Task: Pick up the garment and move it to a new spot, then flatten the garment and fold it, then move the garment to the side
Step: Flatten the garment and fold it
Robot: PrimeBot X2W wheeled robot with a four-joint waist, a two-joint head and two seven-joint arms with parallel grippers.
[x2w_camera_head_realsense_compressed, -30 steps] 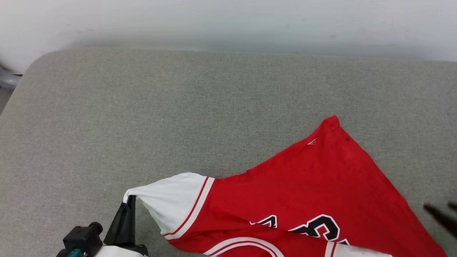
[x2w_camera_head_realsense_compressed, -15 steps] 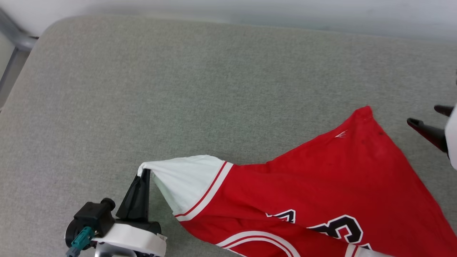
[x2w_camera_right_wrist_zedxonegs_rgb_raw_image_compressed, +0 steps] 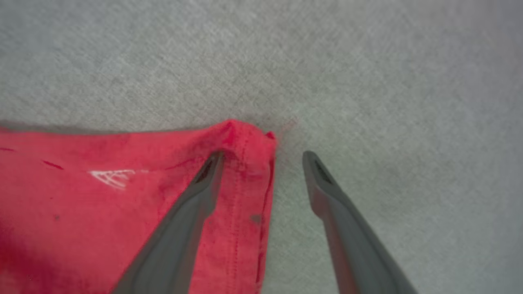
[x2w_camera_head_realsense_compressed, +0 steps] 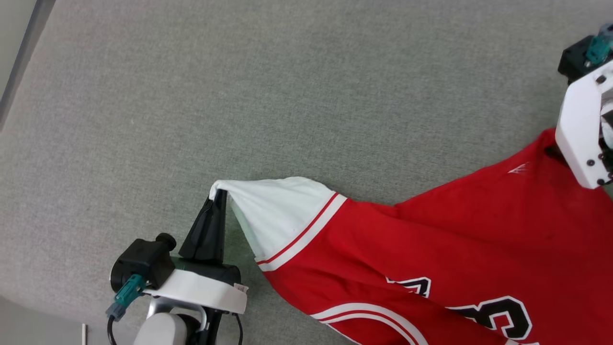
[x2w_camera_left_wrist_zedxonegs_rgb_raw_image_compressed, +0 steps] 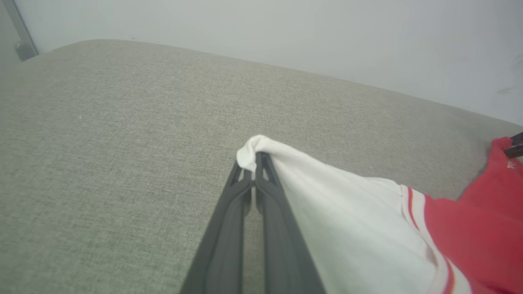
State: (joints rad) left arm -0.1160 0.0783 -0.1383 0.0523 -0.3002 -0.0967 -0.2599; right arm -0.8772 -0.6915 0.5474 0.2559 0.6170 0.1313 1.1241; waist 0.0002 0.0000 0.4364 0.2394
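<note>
The garment [x2w_camera_head_realsense_compressed: 431, 249] is bright red, with a white sleeve [x2w_camera_head_realsense_compressed: 282, 211], red-and-white striped trim [x2w_camera_head_realsense_compressed: 301, 235], black numerals [x2w_camera_head_realsense_compressed: 498, 314] edged in white and a tiny white logo [x2w_camera_head_realsense_compressed: 518, 168]. The surface [x2w_camera_head_realsense_compressed: 239, 96] under it is a muted grey-green weave. The left gripper [x2w_camera_head_realsense_compressed: 219, 194] has near-black fingers [x2w_camera_head_realsense_compressed: 208, 230], a white cuff [x2w_camera_head_realsense_compressed: 196, 292] and a teal plug [x2w_camera_head_realsense_compressed: 125, 293].

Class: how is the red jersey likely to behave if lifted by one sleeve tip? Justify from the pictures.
Probably floppy: the garment tents and creases where the left pincer pinches its white sleeve. Likely light: one small pinch holds that fold up. The rest would probably drag across the grey cushion.
</note>
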